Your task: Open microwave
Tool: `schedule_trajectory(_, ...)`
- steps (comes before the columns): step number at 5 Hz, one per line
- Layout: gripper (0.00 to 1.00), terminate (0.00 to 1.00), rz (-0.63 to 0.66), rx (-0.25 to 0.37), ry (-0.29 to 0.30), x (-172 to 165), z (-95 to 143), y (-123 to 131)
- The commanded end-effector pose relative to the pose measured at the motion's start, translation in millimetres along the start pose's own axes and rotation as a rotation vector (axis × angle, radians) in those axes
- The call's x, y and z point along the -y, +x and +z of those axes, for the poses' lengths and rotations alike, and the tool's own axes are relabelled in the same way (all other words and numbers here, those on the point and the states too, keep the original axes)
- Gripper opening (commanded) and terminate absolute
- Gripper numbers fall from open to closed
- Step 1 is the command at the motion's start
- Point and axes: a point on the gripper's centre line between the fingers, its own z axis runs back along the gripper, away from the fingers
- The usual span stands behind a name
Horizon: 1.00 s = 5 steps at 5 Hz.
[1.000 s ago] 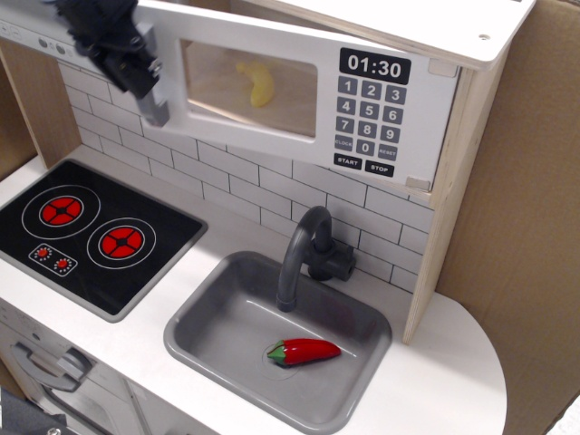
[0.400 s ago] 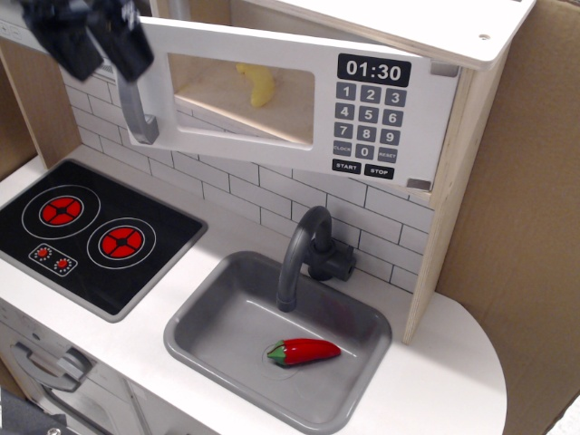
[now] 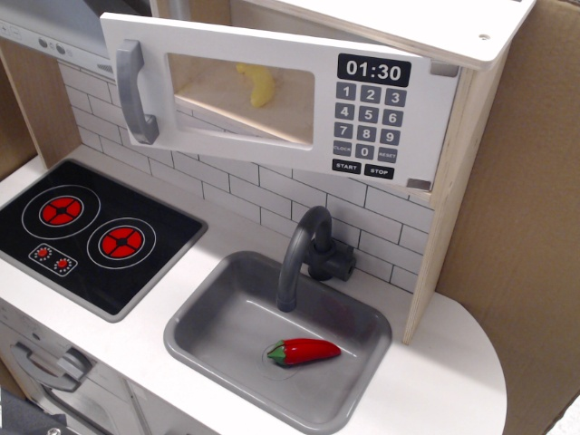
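The white toy microwave (image 3: 381, 136) hangs at the top of the play kitchen. Its door stands partly open, swung out toward me on its right-hand hinge. The grey vertical handle (image 3: 133, 91) is at the door's left edge. The black keypad with the 01:30 clock display (image 3: 372, 69) is on the right part of the door. A yellow banana (image 3: 258, 85) shows through the clear window, lying inside. The gripper is out of view.
A grey sink (image 3: 210, 313) with a dark faucet (image 3: 304, 249) holds a red chili pepper (image 3: 305, 352). A black stovetop (image 3: 91, 236) with red burners is at left. A grey extractor hood (image 3: 50, 23) is at the top left. Cardboard walls stand at right.
The gripper let go of the handle and withdrew up and left out of view. The door swung a little further open between the first earlier frame and the later ones.
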Motion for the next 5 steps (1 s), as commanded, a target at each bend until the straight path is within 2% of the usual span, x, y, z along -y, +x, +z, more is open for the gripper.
schedule_trajectory(1, 1.00, 0.00, 0.042, 0.109, 0.127, -5.2, -20.3, 50.3)
schedule_trajectory(2, 1.00, 0.00, -0.039, 0.099, 0.154, -3.6, -36.1, 14.3)
schedule_trajectory(4, 1.00, 0.00, -0.127, 0.070, 0.123, -14.9, -41.0, -25.5)
schedule_trajectory(5, 1.00, 0.00, -0.161, 0.049, 0.167, -8.4, -58.8, -44.2)
